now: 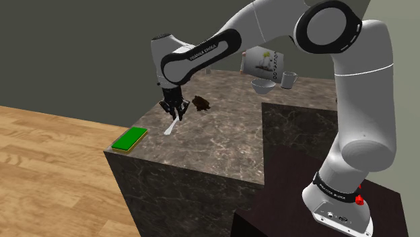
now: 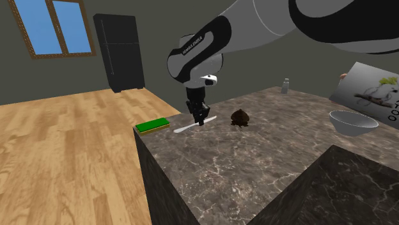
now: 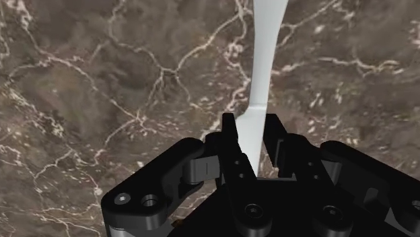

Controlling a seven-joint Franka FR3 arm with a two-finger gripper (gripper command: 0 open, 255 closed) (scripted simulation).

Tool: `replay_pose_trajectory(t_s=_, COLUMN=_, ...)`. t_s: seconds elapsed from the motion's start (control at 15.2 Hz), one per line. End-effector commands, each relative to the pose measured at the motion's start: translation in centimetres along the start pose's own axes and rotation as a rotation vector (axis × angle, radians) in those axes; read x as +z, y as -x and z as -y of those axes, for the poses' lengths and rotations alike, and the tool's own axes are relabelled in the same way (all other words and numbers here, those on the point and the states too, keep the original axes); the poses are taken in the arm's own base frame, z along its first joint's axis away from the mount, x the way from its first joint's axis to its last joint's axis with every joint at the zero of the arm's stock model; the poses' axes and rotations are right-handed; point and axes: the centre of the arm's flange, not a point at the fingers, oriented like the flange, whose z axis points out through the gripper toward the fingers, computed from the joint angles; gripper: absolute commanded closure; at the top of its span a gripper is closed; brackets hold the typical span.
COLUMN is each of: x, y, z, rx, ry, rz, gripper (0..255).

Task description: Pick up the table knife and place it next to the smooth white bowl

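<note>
A white table knife (image 1: 170, 126) lies slanted near the marble counter's (image 1: 222, 134) corner, its middle part in my black gripper (image 1: 176, 112). In the wrist view the fingers (image 3: 229, 134) clasp the knife (image 3: 266, 60) at its narrow neck, and its long part runs away over the marble. The second exterior view shows the gripper (image 2: 201, 117) pointing down on the knife (image 2: 187, 126), whose free ends sit at or just above the surface. A smooth white bowl (image 1: 262, 85) stands at the far end of the counter, well away from the gripper; the bowl (image 2: 352, 121) is at the second exterior view's right.
A green sponge (image 1: 130, 139) lies at the counter's near corner beside the knife. A brown lump (image 1: 200, 103) sits just beyond the gripper. By the bowl stand a grey mug (image 1: 289, 79) and a printed box (image 1: 262, 62). The counter's dark side drops below its top.
</note>
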Motion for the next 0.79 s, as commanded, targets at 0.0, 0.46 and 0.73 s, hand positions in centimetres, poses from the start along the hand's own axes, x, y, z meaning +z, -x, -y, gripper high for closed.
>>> replay_pose_trajectory(t_s=0.0, x=-1.1, y=0.0, z=0.0, rx=0.0, ry=0.0, rz=0.0, gripper=255)
replay_pose_trajectory(t_s=0.46, x=-4.8, y=-0.4, z=-0.2, rx=0.0, ry=0.0, rz=0.0, gripper=255)
replay_pose_trajectory(t_s=0.73, x=-6.9, y=-0.6, z=-0.3, rx=0.0, ry=0.0, rz=0.0, gripper=255)
